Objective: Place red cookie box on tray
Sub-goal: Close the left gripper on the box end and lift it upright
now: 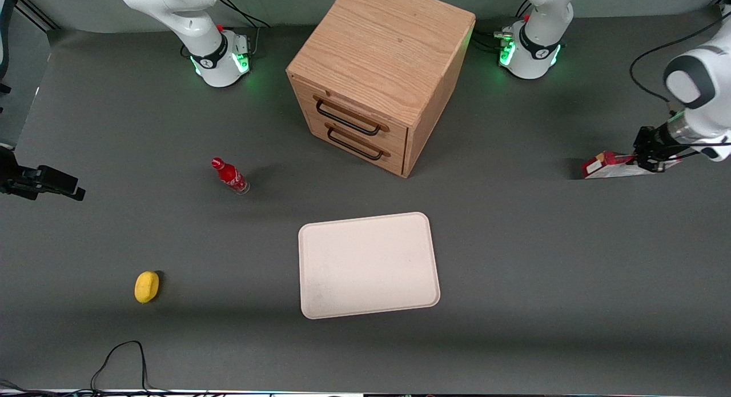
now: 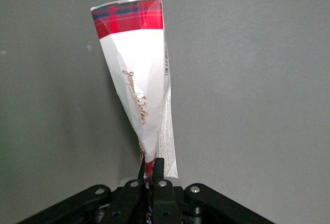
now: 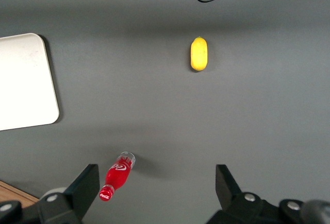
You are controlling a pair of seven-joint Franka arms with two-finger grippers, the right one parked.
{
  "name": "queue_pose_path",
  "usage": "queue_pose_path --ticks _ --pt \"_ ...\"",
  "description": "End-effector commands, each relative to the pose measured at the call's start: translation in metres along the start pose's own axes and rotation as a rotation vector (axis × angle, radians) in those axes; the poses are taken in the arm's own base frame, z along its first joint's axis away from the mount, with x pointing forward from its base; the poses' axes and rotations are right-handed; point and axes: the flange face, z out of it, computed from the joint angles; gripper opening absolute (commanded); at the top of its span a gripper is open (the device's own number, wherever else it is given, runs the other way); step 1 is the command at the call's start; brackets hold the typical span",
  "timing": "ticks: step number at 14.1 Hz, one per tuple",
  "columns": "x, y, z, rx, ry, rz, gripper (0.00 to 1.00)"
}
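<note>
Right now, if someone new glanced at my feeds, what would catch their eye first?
Probably the wooden drawer cabinet standing mid-table, with the bare cream tray in front of it, nearer the front camera. Next, toward the working arm's end of the table, the gripper pinches one end of the red cookie box, which is squeezed flat at the grip. A red bottle and a yellow object lie toward the parked arm's end.

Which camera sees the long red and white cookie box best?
The left wrist view: the long, slim red-and-white cardboard cookie box fills it, gold print showing, its end pinched in the left arm's gripper, jaws shut. The front view shows it small at the working arm's end of the table. The right wrist view misses it.
</note>
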Motion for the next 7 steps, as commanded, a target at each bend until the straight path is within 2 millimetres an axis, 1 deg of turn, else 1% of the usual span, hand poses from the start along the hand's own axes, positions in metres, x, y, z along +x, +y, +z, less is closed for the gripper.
queue_pose_path --ticks 1,3,6,7 --pt "0.004 0.022 -0.093 0.030 -0.013 0.012 0.00" --pt "0.007 0.035 -0.159 0.047 0.004 0.034 0.00" --pt "0.006 0.041 -0.249 0.042 0.055 0.070 0.00" --pt "0.004 0.041 -0.274 0.034 0.062 0.087 0.00"
